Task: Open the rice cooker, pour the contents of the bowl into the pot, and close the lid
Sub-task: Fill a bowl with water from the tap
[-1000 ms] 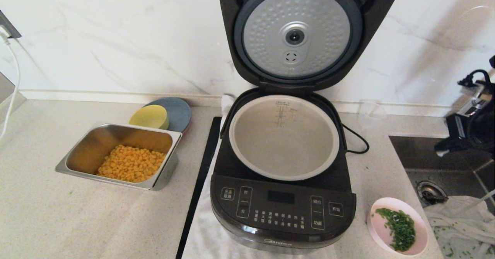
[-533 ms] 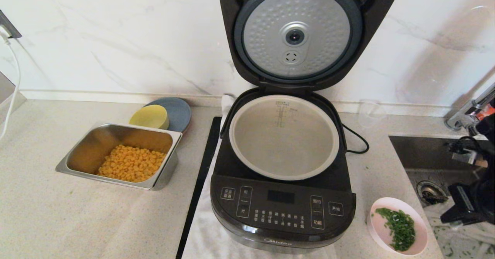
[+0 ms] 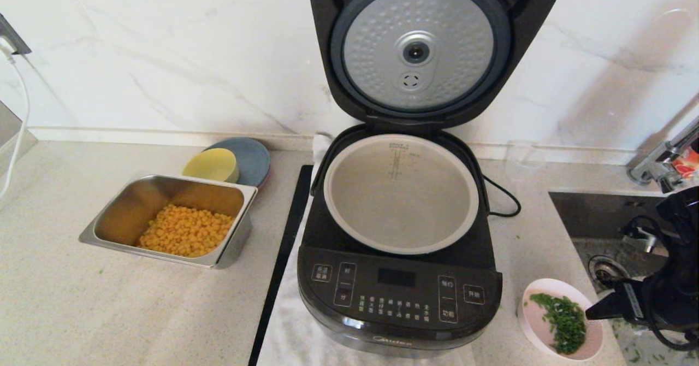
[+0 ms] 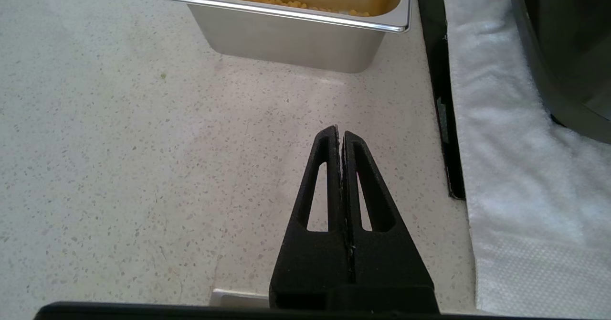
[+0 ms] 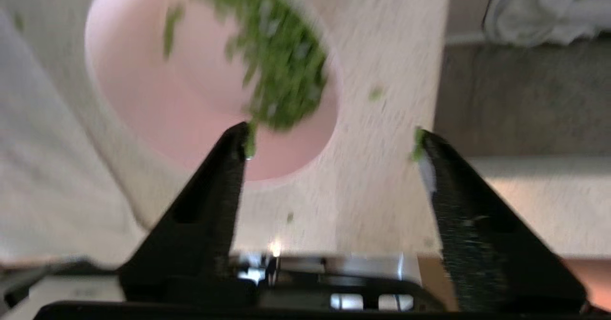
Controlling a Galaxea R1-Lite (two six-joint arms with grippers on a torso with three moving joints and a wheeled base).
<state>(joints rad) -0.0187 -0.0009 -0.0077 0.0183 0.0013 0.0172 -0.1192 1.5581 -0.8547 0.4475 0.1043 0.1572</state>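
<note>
The raised lid (image 3: 419, 49) stands upright behind the pot (image 3: 401, 194), leaving the pot's mouth unblocked from above and from the front. Right of the rice cooker (image 3: 398, 278), the bowl (image 3: 546, 330) sits near the counter's front edge, hemmed by the cooker on one side and the sink (image 3: 595, 213) on the other. The right gripper (image 3: 592, 312), fingers spread, hangs over the bowl's sink-side rim.

Bright, even light fills the head view, with soft shadows on the marble wall (image 3: 164, 54) and glare on the lid (image 3: 418, 46); the right wrist view is motion-blurred, smearing the bowl (image 5: 191, 95); the left wrist view is sharp
</note>
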